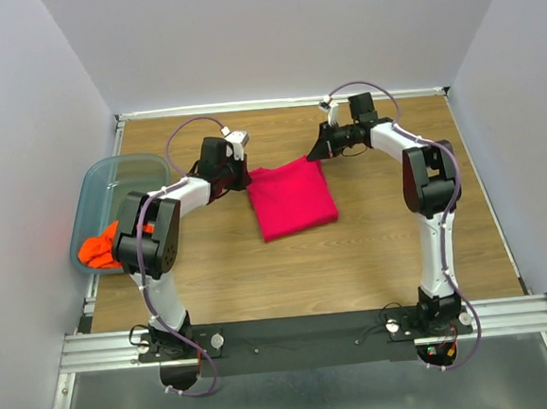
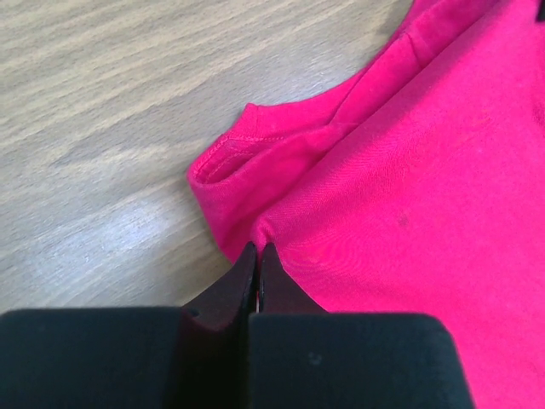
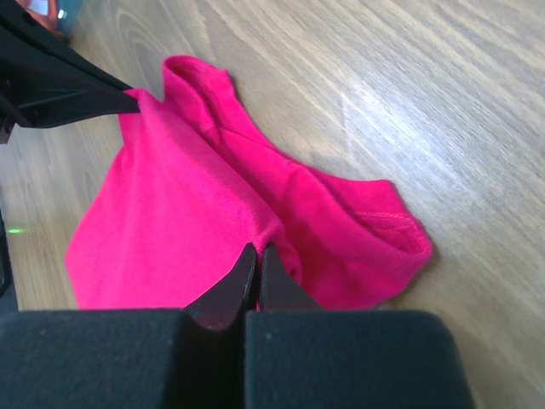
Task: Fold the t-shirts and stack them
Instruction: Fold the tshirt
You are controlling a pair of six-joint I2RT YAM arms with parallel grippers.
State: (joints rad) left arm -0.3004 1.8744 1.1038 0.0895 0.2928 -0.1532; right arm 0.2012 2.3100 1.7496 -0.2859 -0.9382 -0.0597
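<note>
The magenta-pink t-shirt (image 1: 292,198) lies partly folded on the wooden table. My left gripper (image 1: 244,177) is shut on the pink shirt's far left corner, the cloth pinched at its tips (image 2: 258,250). My right gripper (image 1: 313,153) is shut on its far right corner, the pink cloth (image 3: 213,221) gathered at the tips (image 3: 258,251). The left gripper's fingers (image 3: 60,89) show in the right wrist view, holding the other corner. The orange t-shirt (image 1: 97,249) lies bunched in the blue-grey bin.
The translucent blue-grey bin (image 1: 119,174) sits at the table's left edge. White walls enclose the table on three sides. Bare wood (image 1: 353,255) lies near and right of the pink shirt.
</note>
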